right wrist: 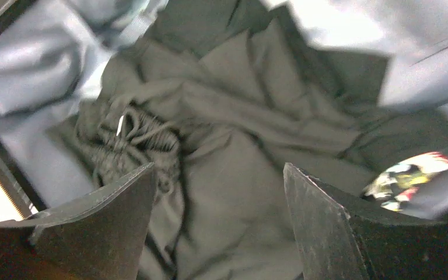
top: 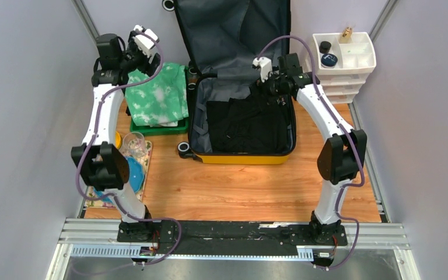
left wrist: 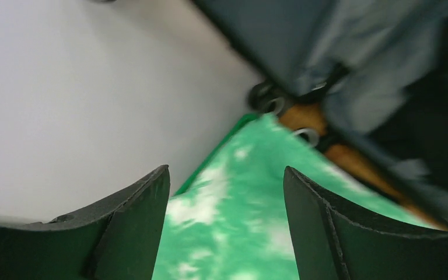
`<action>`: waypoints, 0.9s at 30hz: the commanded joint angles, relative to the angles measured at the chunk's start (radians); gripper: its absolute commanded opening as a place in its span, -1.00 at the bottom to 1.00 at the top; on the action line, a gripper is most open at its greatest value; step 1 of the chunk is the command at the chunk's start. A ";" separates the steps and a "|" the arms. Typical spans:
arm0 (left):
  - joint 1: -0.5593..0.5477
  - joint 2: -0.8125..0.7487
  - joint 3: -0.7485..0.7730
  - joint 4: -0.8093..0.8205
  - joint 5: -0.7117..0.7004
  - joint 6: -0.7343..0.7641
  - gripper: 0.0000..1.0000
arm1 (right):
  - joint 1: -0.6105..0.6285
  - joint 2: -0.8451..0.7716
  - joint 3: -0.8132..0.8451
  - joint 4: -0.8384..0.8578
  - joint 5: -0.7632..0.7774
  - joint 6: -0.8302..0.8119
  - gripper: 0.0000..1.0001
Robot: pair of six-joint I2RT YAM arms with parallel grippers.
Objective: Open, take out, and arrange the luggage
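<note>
— At the far middle of the table, the yellow suitcase [top: 242, 158] lies wide open: base flat on the wood, lid [top: 233, 29] propped up against the back wall, dark grey lining on show.

— What's in the base?

— Black clothing [top: 245, 122], crumpled, filling most of that half. The right wrist view picks out a drawstring [right wrist: 131, 131] bunched on it. There's also a colourful patch [right wrist: 411, 175] at the right edge, too blurred to name.

— And the right arm?

— It reaches into the suitcase. The right gripper [right wrist: 219, 172] hangs directly over the black clothing, fingers spread wide, nothing between them. Whether the tips touch the fabric, I can't tell.

— Left side?

— The left gripper [left wrist: 226, 175] is out to the left of the suitcase, near its hinge end, above a green-and-white tie-dye garment [top: 157, 96]. Its fingers are also spread wide and hold nothing. That garment is piled on a green tray [top: 157, 130] just beside the suitcase's left wall.

— Anything else around the case?

— A black wheel [top: 184, 150] sticks out at its near-left corner. Further left and nearer the arm bases than the tray, a clear cup [top: 133, 142] and a blue bowl [top: 135, 172] sit on a patterned mat [top: 146, 157], partly hidden by the left arm. Right of the lid stands a white drawer unit [top: 344, 64], with small dark round items in its top tray.
</note>
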State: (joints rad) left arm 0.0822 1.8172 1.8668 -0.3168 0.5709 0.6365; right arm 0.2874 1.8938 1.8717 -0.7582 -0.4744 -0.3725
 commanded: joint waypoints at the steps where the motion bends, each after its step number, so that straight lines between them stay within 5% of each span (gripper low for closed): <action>1: -0.022 -0.131 -0.168 -0.102 0.283 -0.266 0.54 | 0.018 -0.001 -0.032 -0.156 -0.166 -0.048 0.64; 7: -0.039 -0.234 -0.446 0.067 0.354 -0.386 0.49 | 0.110 0.039 -0.100 -0.181 -0.175 -0.192 0.67; 19: -0.068 -0.254 -0.506 0.045 0.366 -0.296 0.49 | 0.202 0.217 -0.068 -0.234 -0.109 -0.318 0.79; 22: -0.070 -0.254 -0.523 0.065 0.372 -0.299 0.49 | 0.216 0.214 -0.095 -0.202 -0.080 -0.329 0.54; 24: -0.071 -0.252 -0.529 0.070 0.383 -0.301 0.46 | 0.214 0.212 -0.068 -0.191 -0.055 -0.310 -0.29; 27: -0.075 -0.251 -0.541 0.065 0.406 -0.282 0.38 | 0.200 0.205 -0.013 -0.191 -0.001 -0.278 -1.00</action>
State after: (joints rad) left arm 0.0135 1.5959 1.3403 -0.2859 0.9161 0.3233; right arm 0.4931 2.1269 1.7851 -0.9695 -0.5449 -0.6689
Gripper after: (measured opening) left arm 0.708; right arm 0.161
